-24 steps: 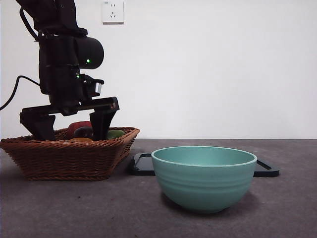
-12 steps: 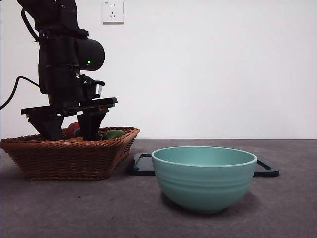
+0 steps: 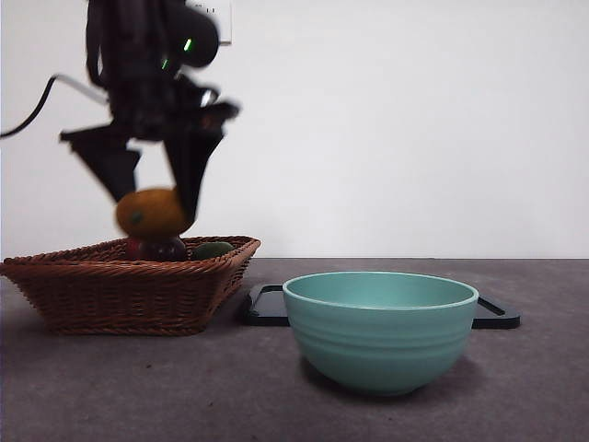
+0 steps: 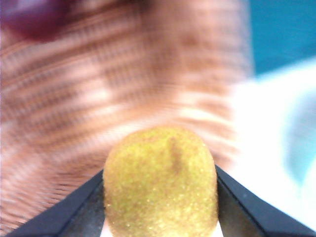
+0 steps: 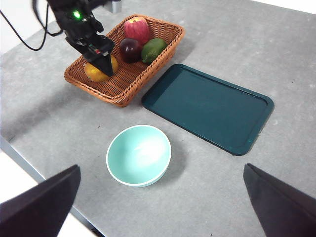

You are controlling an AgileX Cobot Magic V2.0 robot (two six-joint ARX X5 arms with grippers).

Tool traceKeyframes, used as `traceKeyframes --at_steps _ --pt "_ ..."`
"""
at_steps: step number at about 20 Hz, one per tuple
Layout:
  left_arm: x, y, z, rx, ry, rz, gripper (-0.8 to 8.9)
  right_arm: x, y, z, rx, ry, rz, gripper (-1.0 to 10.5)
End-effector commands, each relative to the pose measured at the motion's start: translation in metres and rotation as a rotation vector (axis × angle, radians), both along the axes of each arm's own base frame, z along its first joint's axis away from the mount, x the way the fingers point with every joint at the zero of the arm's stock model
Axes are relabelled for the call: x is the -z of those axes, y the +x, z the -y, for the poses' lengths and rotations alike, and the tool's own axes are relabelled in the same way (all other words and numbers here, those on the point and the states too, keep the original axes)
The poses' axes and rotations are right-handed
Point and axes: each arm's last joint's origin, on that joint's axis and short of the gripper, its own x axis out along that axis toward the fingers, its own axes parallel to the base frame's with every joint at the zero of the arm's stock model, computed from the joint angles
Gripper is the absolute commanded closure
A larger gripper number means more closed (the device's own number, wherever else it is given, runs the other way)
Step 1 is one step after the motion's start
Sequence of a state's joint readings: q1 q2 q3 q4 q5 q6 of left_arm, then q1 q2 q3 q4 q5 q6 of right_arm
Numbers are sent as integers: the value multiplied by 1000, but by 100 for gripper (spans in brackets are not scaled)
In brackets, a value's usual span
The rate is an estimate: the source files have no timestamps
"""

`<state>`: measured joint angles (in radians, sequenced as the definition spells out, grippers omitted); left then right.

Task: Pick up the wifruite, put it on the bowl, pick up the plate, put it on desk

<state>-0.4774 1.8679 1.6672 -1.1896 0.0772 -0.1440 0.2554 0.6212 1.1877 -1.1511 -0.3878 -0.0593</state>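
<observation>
Plain white wall backs the desk [image 3: 110,387]. Left gripper [image 3: 152,207] is clamped on the wifruite [image 3: 150,212], hanging above the wicker basket [image 3: 120,290], well apart from the bowl [image 3: 380,331]. Risk: the rounded fruit may slip from the narrow jaw tips in transit. Right gripper [image 5: 160,197] waits high, jaws spread. Only its view reveals the dark tray [image 5: 207,106] whole.
</observation>
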Motion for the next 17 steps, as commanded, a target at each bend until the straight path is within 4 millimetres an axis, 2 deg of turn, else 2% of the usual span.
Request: traceKeyframes --at_steps 1,7,11,14,17 --pt "-19 -18 22 77 -37 56 604 -4 -1 0 -3 1 15 337" --pt "-24 -69 90 304 -75 91 604 -4 -1 0 -3 2 18 336" --pt "-22 -95 124 391 -124 129 604 -5 -1 0 -3 2 20 336" --pt "-12 -106 141 441 -116 112 604 -5 -1 0 -3 2 20 336" --pt "8 -105 154 449 -96 85 604 -5 -1 0 -3 3 20 336"
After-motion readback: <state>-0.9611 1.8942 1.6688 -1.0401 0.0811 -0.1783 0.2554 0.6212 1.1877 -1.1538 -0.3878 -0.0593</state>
